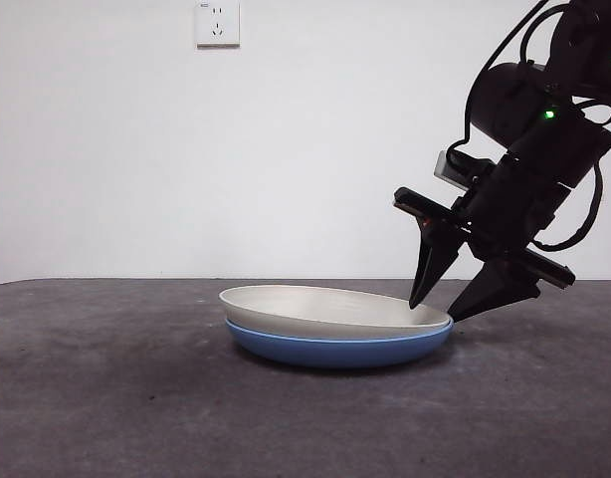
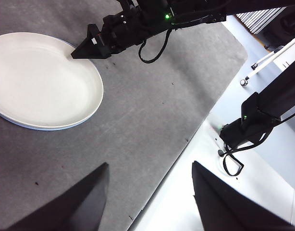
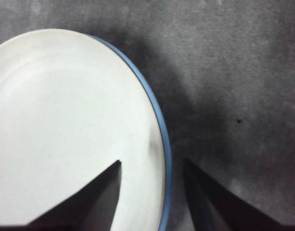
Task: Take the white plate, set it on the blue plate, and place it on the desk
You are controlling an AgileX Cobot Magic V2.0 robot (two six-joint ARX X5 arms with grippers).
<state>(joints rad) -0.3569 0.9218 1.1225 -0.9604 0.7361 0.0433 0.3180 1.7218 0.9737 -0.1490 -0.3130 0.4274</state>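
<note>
The white plate (image 1: 325, 302) lies nested in the blue plate (image 1: 335, 351), and both rest on the desk (image 1: 106, 398). My right gripper (image 1: 433, 312) is open at the stack's right rim, one jaw over the white plate's inside, the other outside both rims. In the right wrist view the white plate (image 3: 66, 110) fills the frame's left half, the blue plate (image 3: 163, 134) shows as a thin rim, and the right gripper (image 3: 153, 162) straddles it. My left gripper (image 2: 150, 166) hangs open and holds nothing, high over the desk's edge, far from the white plate (image 2: 42, 82).
A wall socket (image 1: 217, 22) sits high on the white back wall. The left wrist view shows the desk's edge (image 2: 186, 144), pale floor beyond it, a black arm base (image 2: 248, 130) and a stand's foot (image 2: 255, 72).
</note>
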